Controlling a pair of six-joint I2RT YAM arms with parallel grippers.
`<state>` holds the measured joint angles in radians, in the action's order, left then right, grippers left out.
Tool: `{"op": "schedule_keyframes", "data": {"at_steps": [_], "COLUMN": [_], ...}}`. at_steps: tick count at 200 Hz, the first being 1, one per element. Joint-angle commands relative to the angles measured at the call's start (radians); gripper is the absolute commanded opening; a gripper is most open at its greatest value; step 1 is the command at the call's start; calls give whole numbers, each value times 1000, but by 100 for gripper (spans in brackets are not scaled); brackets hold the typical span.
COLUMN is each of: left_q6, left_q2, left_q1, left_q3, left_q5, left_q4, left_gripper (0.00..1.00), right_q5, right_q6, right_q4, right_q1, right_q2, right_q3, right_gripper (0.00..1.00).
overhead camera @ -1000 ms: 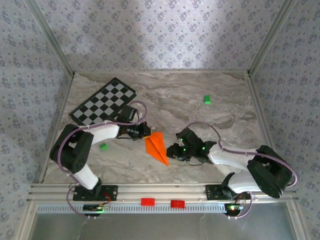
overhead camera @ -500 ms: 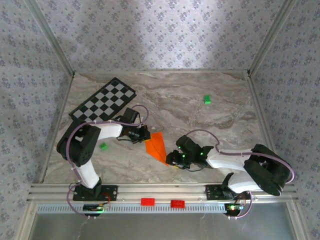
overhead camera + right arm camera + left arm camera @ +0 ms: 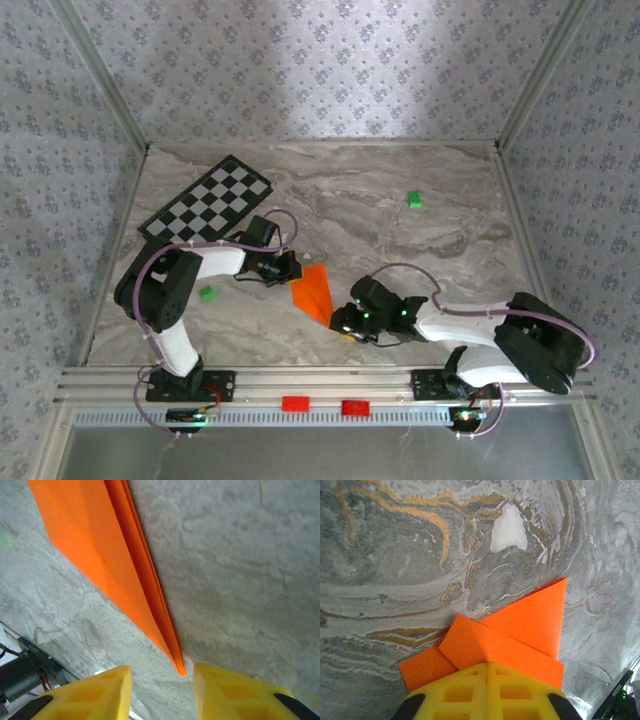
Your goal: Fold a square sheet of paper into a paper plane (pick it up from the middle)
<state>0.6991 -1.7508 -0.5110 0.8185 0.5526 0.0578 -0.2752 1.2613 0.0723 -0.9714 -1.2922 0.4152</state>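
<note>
Item: one paper plane (image 3: 312,288), thin bright orange paper folded flat into sharp layered creases and tapering to a narrow point. It lies on the table (image 3: 440,250) near the front edge, between both arms.

Left gripper (image 3: 486,666): yellow waffle-moulded fingers closed together over the plane's wide end; a pinch on the paper cannot be confirmed.

Right gripper (image 3: 161,674): jaws parted, straddling the point, holding nothing.

Count: two small green blocks, the near block (image 3: 207,293) and the far block (image 3: 414,199); one checkered board (image 3: 207,203).

Surface: grey-beige marbling. Walls: floral-patterned paper.
</note>
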Motion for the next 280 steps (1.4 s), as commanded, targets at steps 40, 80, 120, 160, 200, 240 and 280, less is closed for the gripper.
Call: {"op": "schedule_keyframes", "data": {"at_steps": [40, 80, 120, 160, 200, 240, 280], "left_q6": [11, 11, 17, 23, 25, 24, 23], "left_q2": [-26, -32, -36, -41, -45, -46, -47], "left_q1": [-8, -11, -15, -19, -28, -38, -42], "left_q3": [-22, -21, -22, -26, -28, -33, -35], "left_q5": [-16, 12, 29, 30, 36, 41, 44], "left_q4": [16, 10, 4, -4, 1, 0, 0], "left_gripper": [0, 0, 0, 0, 0, 0, 0], "right_q5": [12, 4, -19, -15, -1, 1, 12], "right_q6": [72, 95, 104, 111, 124, 104, 68], "right_q4": [30, 120, 142, 145, 225, 267, 317], "right_q1": [-9, 1, 7, 3, 6, 8, 7], "right_q2": [46, 31, -10, -42, -45, -27, -6], "right_q3": [-61, -79, -76, -74, -87, -91, -89], "right_gripper": [37, 36, 36, 37, 36, 36, 36]}}
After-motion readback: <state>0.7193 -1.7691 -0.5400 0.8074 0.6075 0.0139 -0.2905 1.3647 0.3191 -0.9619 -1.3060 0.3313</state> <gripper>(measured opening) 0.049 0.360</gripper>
